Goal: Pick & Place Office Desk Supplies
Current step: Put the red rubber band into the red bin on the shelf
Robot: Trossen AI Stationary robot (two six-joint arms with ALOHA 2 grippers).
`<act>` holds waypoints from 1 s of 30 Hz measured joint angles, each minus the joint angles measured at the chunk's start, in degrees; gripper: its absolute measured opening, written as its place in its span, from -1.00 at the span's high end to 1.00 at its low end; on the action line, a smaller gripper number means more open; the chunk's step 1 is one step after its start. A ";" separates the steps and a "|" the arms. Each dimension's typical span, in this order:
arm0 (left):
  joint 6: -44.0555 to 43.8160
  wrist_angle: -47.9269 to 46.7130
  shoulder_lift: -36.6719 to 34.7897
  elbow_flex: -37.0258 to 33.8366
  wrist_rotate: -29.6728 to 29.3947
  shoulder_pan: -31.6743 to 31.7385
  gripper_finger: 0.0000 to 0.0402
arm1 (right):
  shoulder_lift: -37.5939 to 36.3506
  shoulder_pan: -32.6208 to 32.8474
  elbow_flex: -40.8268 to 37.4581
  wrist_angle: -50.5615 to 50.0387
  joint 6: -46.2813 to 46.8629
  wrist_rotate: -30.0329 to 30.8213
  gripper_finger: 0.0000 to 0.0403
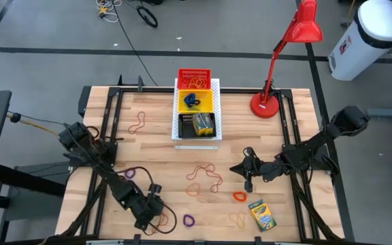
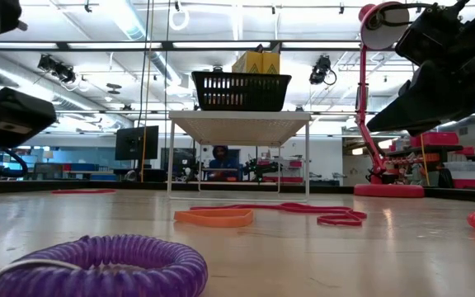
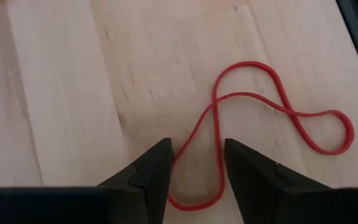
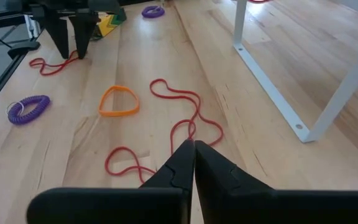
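A wooden table [image 1: 155, 156] seen from above, with two dark robot arms. The left gripper [image 3: 196, 163] is low over the near left corner, its fingers parted on either side of a thin red rubber band [image 3: 272, 118] that lies flat on the wood in a loose figure-eight; the fingers straddle one loop without pinching it. A purple coiled loop [image 1: 189, 220] lies just beside that gripper, and another purple loop [image 1: 129, 173] sits farther back along the left arm.

The right gripper [image 4: 193, 152] hovers near the table's middle right, fingers pressed together and holding nothing. Below and ahead of it a tangle of red rubber bands [image 1: 206, 178] is spread on the wood, with an orange band [image 4: 119, 101] beside them. A small orange loop [image 1: 239, 197] and a yellow-and-green crayon box [image 1: 263, 214] lie near the front edge.

At the back centre a white stand [image 1: 196, 112] carries a red basket [image 1: 194, 78], a yellow tray with what may be a blue loop, and a dark tray with crayon boxes. A red desk lamp [image 1: 278, 64] stands to its right.
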 joint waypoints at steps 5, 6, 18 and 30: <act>2.70 -0.22 -0.43 -0.04 0.47 -0.02 0.52 | 0.00 0.00 0.00 0.00 0.00 0.02 0.89; 3.24 -0.25 -0.74 -0.12 0.54 -0.07 0.60 | 0.00 0.00 0.00 0.00 0.02 0.02 0.89; 4.60 -5.14 -16.39 -0.23 -9.82 -0.11 0.97 | 0.00 -0.02 0.00 0.00 0.00 0.21 0.89; 6.77 -14.37 -31.53 -0.22 -21.29 -0.02 0.97 | 0.00 0.00 0.00 0.00 0.00 0.17 0.89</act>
